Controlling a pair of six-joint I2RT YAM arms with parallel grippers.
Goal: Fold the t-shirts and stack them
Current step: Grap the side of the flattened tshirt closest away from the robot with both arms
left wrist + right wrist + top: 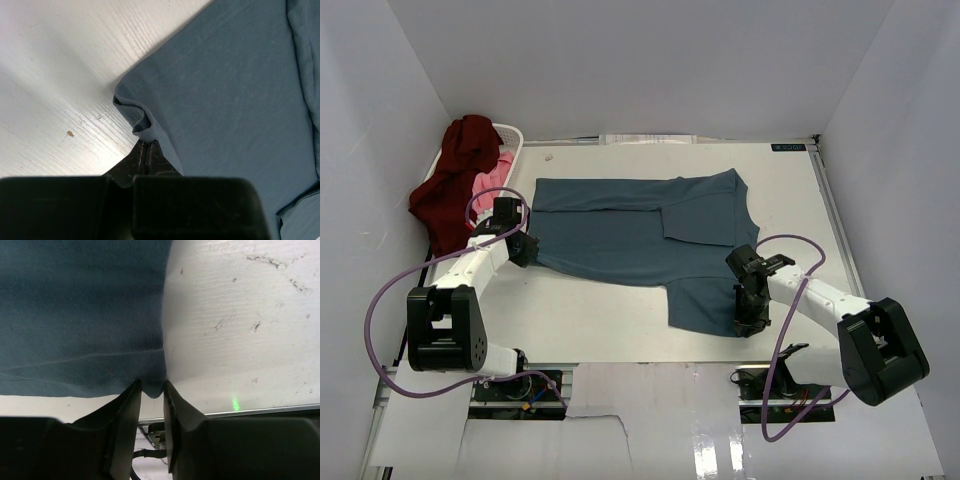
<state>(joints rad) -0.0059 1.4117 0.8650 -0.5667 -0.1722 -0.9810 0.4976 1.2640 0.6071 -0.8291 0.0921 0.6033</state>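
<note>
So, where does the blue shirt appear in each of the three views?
Top view: blue shirt lies across the middle of the table.
Left wrist view: blue shirt fills the right side.
Right wrist view: blue shirt fills the upper left.
Shared landmark: the white table beside the shirt's edge.

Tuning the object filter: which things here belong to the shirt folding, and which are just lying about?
Job: teal shirt, maroon shirt, pink shirt, basket.
Lying about: small dark label.
</note>
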